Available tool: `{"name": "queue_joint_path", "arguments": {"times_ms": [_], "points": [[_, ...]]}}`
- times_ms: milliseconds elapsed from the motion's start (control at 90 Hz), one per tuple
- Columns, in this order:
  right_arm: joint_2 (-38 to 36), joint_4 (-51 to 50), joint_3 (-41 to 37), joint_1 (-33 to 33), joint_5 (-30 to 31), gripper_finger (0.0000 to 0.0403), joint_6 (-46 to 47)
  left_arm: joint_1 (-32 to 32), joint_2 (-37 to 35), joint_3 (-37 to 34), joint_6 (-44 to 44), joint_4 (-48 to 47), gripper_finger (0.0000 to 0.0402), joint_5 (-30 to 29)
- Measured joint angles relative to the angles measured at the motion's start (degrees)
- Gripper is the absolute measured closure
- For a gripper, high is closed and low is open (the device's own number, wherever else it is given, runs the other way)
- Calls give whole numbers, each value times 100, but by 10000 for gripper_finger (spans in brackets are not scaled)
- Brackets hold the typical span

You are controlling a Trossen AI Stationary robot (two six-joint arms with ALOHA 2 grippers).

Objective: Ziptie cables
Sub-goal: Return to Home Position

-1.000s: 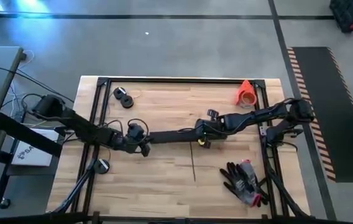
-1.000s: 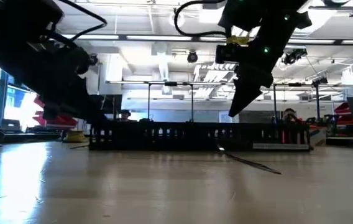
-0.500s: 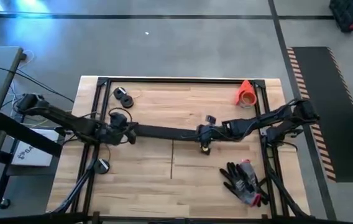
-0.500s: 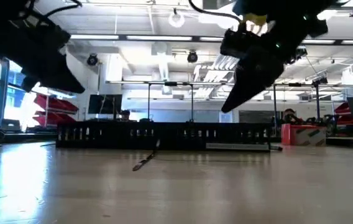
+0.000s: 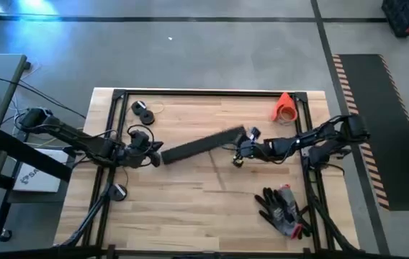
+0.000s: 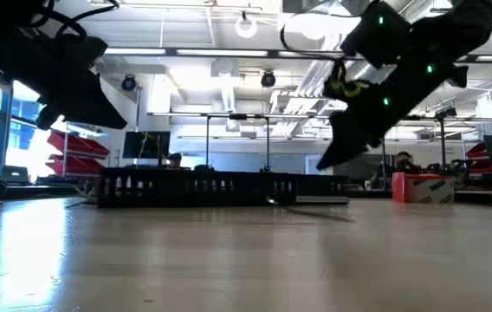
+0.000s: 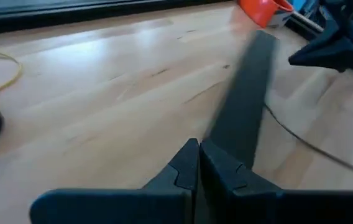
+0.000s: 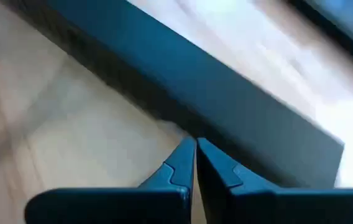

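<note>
**A:** What does folding back to rest ask for here, biggest things first?

**B:** Start with the table. The wood around both arms is bare enough for a clean retreat. The left arm reaches in from its side and the right arm from the other. They meet at the two ends of the black duct, which lies slantwise across the middle of the board. Its top looks closed.

**A:** So lift before swinging?

**B:** I'd say so. Each gripper hangs just off an end of the duct (the low view shows both clear of the wood). Rise straight up first, then fold back. A sideways sweep could knock the duct askew.

**A:** And the fingers?

**B:** The left gripper has its fingers pressed together with nothing between them. The right gripper is the same, with its tips over the duct's edge. Neither has anything to let go of.

**A:** The cables?

**B:** No loose bundle shows, so I judge it sits inside the duct. One thin strand, likely of that bundle, trails on the wood beside the duct near its middle. That is the snag risk, so the right arm should come away upward and not drag across it.
</note>
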Motion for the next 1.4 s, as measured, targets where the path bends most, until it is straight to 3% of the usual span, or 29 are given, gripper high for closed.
{"name": "queue_joint_path", "arguments": {"times_ms": [311,444,567,878,1011,1122,1400], "points": [[-1748,-794,-189,-60,-2323,403,-821,-7,-390,0,827,1253,402,304],[-2721,-240,-941,-324,-2383,403,-770,128,-651,0,1265,1475,402,1060],[-3583,524,-1823,-632,-2763,403,-419,275,-950,-55,1643,1428,402,1132],[-5365,1829,-3373,-873,-3161,403,406,1437,-1816,-801,1921,1362,402,2385],[-5848,1453,-3464,-858,-3169,403,566,1787,-2349,-1106,2106,1283,402,2480],[-6083,1434,-3466,-787,-3156,403,431,2026,-2851,-1266,2169,637,402,2555],[-6155,1224,-3466,-552,-2782,403,445,2170,-4156,-1517,2501,-191,402,2987]]}}
